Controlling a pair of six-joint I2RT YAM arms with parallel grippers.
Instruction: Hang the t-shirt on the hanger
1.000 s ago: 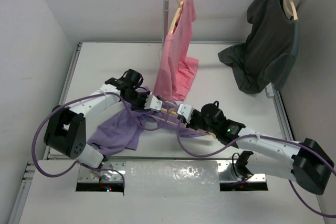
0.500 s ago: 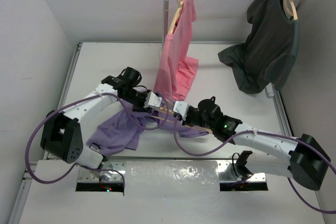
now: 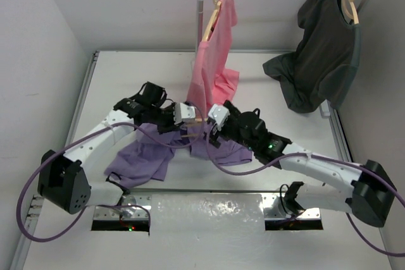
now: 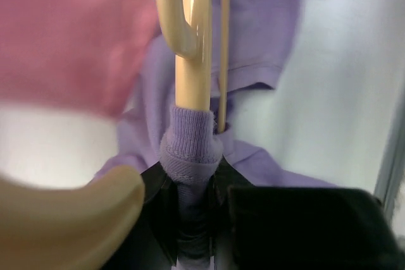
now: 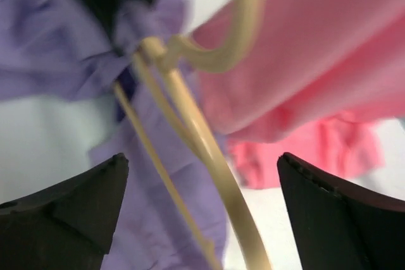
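White worktop: left hand is pinching the t-shirt collar over the hanger, right hand is gaping wide. Feeding cloth toward 3 o'clock probably wants slow pulling.

No legible text — none anywhere

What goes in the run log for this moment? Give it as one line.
left fingers: shut on t-shirt at hanger | right fingers: open, astride hanger | t-shirt: mostly on table
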